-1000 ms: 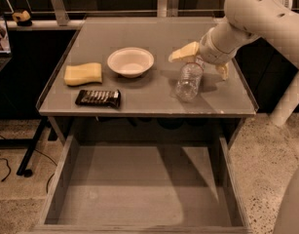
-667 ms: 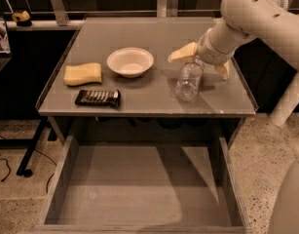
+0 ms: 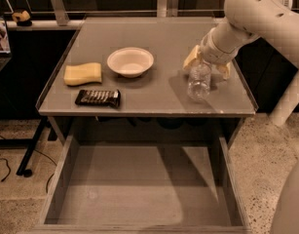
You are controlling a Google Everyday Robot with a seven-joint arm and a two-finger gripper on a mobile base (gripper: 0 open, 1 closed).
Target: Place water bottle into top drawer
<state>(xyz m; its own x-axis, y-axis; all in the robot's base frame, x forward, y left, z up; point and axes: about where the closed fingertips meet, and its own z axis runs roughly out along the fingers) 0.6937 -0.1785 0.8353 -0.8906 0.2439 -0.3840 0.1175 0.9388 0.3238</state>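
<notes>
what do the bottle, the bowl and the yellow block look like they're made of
The water bottle: clear glossy plastic; the table shows through it. The bowl: matte white, perhaps paper or plastic. The yellow block: probably sponge, dull with rounded edges. The hand sits at the bottle's top.

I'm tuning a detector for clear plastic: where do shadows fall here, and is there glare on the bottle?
Camera view: the light is warm and dim. The water bottle, with the gripper at its top, throws a soft shadow leftward on the table. A darker patch crosses the top drawer floor towards its right. The bottle shows only faint highlights, no strong glare.
</notes>
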